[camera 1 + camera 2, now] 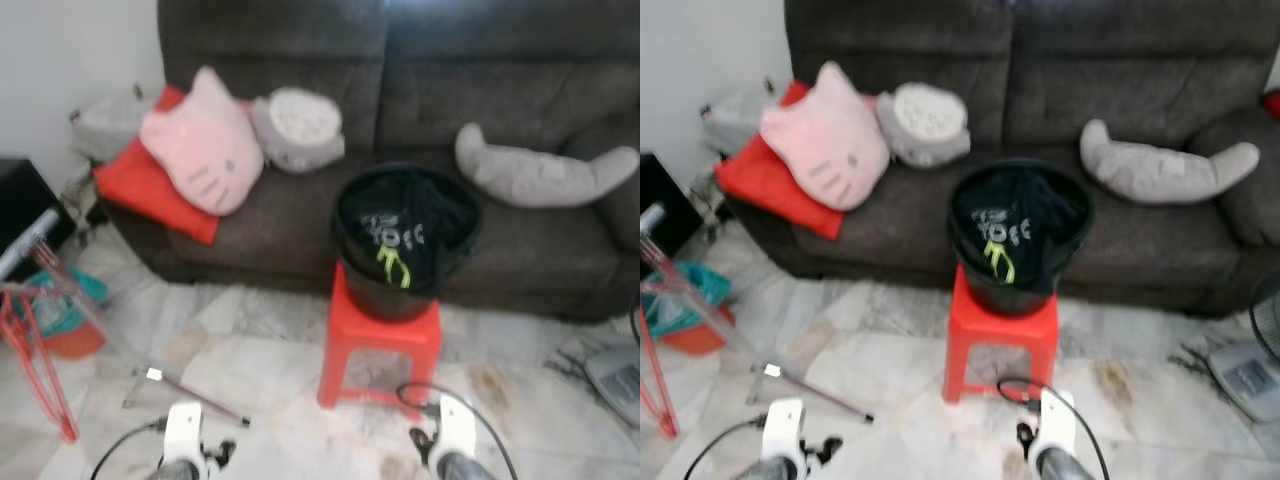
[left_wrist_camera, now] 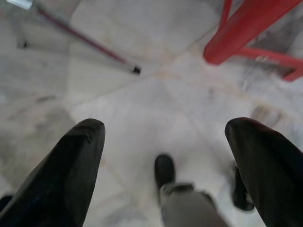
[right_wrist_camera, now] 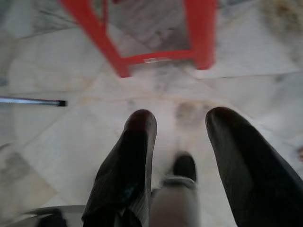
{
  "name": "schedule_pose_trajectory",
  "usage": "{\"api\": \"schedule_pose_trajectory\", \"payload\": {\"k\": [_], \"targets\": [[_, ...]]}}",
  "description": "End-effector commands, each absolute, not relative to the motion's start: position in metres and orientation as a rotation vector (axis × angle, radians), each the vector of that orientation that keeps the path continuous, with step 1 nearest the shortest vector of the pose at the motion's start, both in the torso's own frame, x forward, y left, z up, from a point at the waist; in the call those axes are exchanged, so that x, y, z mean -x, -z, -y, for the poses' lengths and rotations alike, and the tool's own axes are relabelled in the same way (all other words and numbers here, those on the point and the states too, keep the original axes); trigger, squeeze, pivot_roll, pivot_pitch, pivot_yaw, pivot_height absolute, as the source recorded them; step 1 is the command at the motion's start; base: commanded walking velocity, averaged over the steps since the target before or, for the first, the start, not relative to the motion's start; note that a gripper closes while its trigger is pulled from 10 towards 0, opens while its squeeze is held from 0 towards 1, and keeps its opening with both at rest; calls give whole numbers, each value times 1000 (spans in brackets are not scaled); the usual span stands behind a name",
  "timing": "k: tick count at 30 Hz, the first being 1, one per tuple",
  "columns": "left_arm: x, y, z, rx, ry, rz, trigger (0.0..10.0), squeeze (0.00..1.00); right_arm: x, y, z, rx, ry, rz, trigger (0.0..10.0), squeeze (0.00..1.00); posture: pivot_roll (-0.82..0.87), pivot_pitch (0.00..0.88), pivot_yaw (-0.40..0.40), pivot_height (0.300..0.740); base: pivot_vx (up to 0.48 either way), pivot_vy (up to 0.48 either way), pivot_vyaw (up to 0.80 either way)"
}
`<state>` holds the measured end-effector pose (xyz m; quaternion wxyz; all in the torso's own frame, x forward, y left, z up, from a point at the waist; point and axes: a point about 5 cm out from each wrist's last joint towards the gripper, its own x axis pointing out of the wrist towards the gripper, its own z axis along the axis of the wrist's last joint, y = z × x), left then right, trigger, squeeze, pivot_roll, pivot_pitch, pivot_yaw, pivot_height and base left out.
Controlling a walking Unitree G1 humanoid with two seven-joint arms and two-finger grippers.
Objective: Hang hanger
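Hands, left [image 2: 165, 137] and right [image 3: 180, 125], spread empty over marble floor [image 1: 270, 360] before red stool [image 1: 380, 345].

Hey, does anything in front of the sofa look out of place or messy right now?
Yes. A black bucket stuffed with dark clothing sits on a small red stool in front of the sofa, its sides overhanging the seat. A standing rack's thin leg slants down to the floor, and brownish stains mark the tiles right of the stool.
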<state>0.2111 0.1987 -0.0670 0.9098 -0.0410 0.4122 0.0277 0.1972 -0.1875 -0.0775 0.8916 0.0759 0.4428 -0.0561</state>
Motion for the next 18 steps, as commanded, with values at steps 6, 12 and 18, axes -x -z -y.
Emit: {"api": "schedule_pose_trajectory", "payload": {"k": [6,12,18], "targets": [[-203,72,-194,91,-50,-885,10000,0,-197,77,190,-157,131,-917,10000,0,-80,0,32,740,295,0,0],[-202,73,-195,86,-55,-893,10000,0,-198,77,191,-153,138,-914,10000,0,-84,0,33,740,44,0,0],[-202,73,-194,78,-45,-895,10000,0,-200,75,196,-179,182,-890,10000,0,-93,0,36,740,0,0,0]]}}
